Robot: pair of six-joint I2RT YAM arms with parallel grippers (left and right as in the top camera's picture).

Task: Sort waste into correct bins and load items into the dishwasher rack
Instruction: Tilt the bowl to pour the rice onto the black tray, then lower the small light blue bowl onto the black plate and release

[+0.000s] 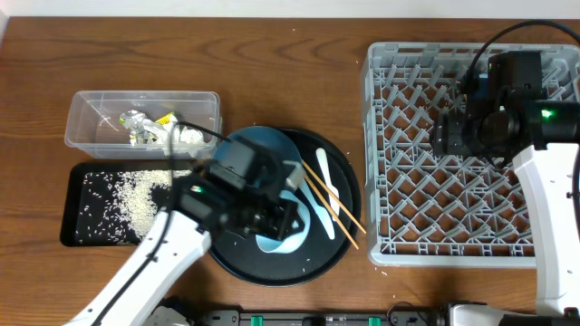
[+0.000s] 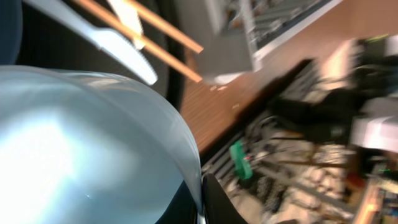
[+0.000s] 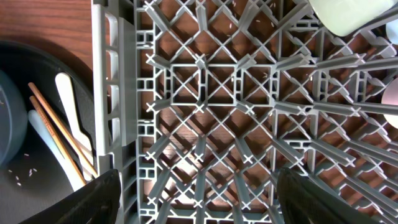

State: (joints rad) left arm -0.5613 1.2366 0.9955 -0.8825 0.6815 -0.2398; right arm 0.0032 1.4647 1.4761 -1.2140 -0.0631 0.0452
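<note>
Overhead and wrist views of the worktop, with all places given relative to the dishwasher rack (image 1: 376, 163). The right hand (image 3: 198, 180) hangs over the rack's lattice, near its left wall, its fingers (image 3: 87, 202) spread wide and holding nothing. A pale cup (image 3: 348, 15) stands among the pegs inside the rack. Just left of the rack lies the round black tray (image 1: 313, 258). On the edge of that tray nearest the rack rest the wooden chopsticks (image 1: 333, 206) and the white spoon (image 3: 68, 102). The left hand (image 1: 288, 215) is over this tray and pinches the rim of the tilted pale-green bowl (image 2: 81, 143); both fingers show, one on each side of the rim. The dark-blue bowl (image 1: 258, 145) sits on the side of the tray away from the rack. Well to the left of the rack, the clear tub (image 1: 91, 104) holds crumpled waste (image 1: 145, 125). The black rectangular tray (image 1: 72, 204) holds rice grains (image 1: 136, 195).
</note>
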